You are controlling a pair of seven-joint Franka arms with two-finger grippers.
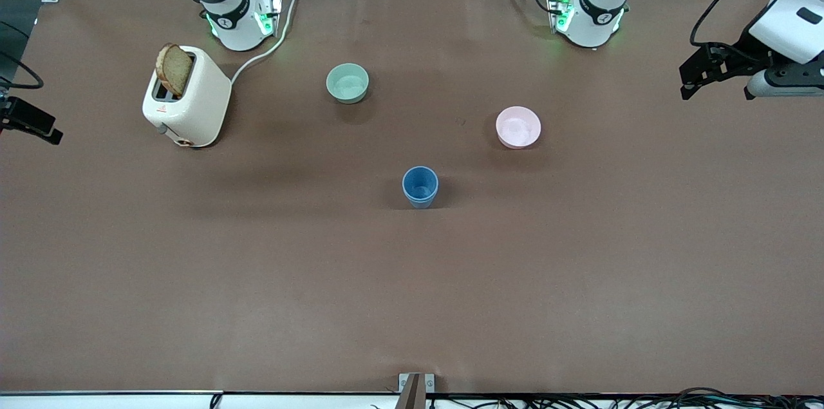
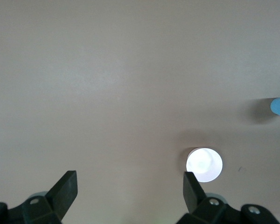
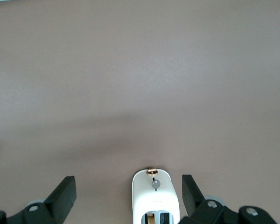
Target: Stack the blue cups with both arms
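Twice finding fingers spread apart and gripping nothing: on the left end effector (image 2: 130, 186), hanging over the left arm's end of the worktop (image 1: 412, 306), and on the right end effector (image 3: 129, 191), hanging over the right arm's end near the toaster (image 1: 188, 100). Seeing the blue cups (image 1: 420, 187) as one upright shape mid-worktop, nearer the front camera than the pink bowl (image 1: 518, 127) and green bowl (image 1: 347, 83); not telling whether one is nested inside the other.

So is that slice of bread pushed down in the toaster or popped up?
Popped up. In the front view the bread sticks well above the slot of the toaster, leaning slightly.
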